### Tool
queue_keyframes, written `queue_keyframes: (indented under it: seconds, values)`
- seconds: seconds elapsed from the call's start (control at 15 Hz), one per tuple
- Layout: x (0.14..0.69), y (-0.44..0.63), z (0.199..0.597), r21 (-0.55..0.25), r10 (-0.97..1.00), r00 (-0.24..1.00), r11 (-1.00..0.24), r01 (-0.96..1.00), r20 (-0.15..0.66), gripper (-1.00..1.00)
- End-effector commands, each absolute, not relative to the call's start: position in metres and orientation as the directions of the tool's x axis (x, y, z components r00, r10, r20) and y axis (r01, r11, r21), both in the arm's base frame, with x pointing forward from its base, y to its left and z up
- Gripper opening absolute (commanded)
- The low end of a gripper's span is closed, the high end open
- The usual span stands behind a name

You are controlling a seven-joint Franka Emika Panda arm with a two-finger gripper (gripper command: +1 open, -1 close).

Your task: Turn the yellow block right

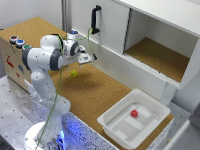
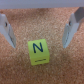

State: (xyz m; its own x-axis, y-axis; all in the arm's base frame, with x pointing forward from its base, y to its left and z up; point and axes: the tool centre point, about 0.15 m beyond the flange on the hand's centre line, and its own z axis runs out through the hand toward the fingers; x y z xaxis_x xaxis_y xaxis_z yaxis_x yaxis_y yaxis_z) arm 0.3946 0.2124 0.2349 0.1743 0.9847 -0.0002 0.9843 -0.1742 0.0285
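The yellow block [image 1: 74,73] lies on the cork tabletop, a tiny yellow-green cube. In the wrist view the yellow block [image 2: 38,51] shows a dark letter N on its upper face. My gripper [image 1: 90,56] hangs above the block, not touching it. In the wrist view my gripper [image 2: 39,30] is open, its two fingers [image 2: 70,29] standing wide on either side of the block with nothing between them.
A white tray [image 1: 111,118] holding a small red cube [image 1: 134,113] sits at the exterior view's lower right. A white cabinet with an open shelf [image 1: 155,52] and a black handle [image 1: 95,19] rises behind. Coloured buttons [image 1: 18,41] sit on a box at the left.
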Motion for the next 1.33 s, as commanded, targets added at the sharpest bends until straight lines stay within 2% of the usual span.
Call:
queue_keyframes:
  seconds: [0.0, 0.4, 0.47, 1.07, 1.27]
  values:
    - [0.404, 0.213, 0.212, 0.012, 0.996, 0.073, -0.073, 0.997, -0.041, 1.00]
    - [0.400, 0.206, 0.201, 0.013, 0.997, 0.051, -0.051, 0.999, -0.051, 1.00]
    - [0.399, 0.207, 0.199, 0.020, 0.998, 0.050, -0.050, 0.999, -0.039, -1.00]
    - [0.401, 0.203, 0.198, 0.025, 0.990, 0.136, -0.135, 0.991, -0.034, -1.00]
    - [0.400, 0.199, 0.211, 0.037, 0.982, 0.185, -0.183, 0.982, -0.030, -1.00]
